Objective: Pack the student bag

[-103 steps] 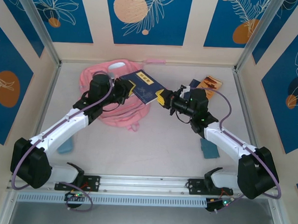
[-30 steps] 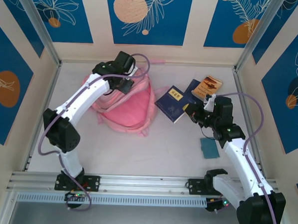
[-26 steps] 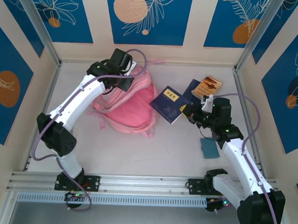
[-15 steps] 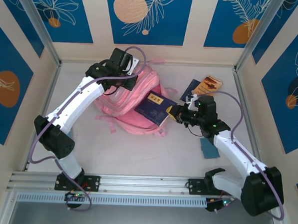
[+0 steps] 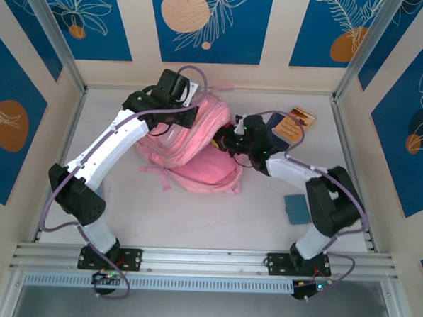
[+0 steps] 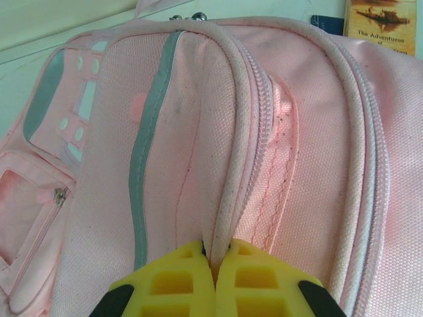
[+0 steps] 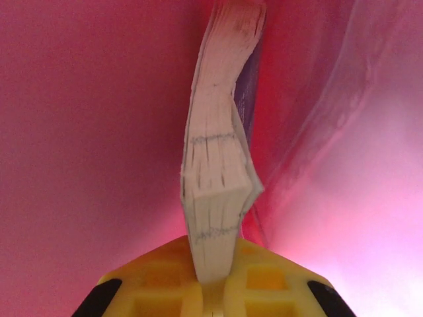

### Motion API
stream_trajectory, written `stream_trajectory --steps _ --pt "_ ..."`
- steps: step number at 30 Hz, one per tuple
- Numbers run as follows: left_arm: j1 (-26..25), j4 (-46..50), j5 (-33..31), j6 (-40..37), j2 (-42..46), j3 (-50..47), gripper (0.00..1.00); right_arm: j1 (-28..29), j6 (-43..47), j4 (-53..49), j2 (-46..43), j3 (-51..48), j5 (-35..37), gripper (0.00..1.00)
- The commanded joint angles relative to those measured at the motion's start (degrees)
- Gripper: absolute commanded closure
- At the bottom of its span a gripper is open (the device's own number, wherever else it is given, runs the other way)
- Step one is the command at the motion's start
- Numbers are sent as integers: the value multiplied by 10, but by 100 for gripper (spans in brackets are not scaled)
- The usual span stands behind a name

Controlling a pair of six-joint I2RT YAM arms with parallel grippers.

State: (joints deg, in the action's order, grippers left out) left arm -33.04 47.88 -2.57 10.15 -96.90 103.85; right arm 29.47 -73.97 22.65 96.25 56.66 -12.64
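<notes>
My left gripper [image 6: 215, 267] is pinched tight on a piped zipper edge of the pink student bag [image 5: 197, 154], which sits toward the back of the table [image 5: 215, 215]. My right gripper [image 7: 215, 287] is clamped on a book [image 7: 215, 172], page edges showing, inside the bag's pink interior. An orange-covered paperback [image 5: 297, 119] lies further right.

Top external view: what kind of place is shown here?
Probably a robot test cell in a lab: two white robot arms bolted to an aluminium rail, printed blue wall panels enclosing the table, and a pink student bag set out for packing.
</notes>
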Motion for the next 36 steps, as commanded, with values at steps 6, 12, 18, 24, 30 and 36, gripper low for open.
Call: stream_trajectory --steps 6,12,18,24,30,36 --pt "-5 -68 1 16 27 11 100 43 -70 97 142 88 125 100" --pt "-4 -62 3 16 18 9 100 40 -94 78 204 121 87 95" --pt "-2 -64 -5 17 16 -4 100 30 -84 61 168 78 23 47" --pt "5 -66 -16 17 15 -26 100 26 -73 -15 42 -6 5 39" --pt "17 -79 -33 20 25 -72 100 36 -63 -153 -111 -76 30 45" --pt "42 -77 -5 -12 57 -141 100 11 88 -391 -204 -88 93 46"
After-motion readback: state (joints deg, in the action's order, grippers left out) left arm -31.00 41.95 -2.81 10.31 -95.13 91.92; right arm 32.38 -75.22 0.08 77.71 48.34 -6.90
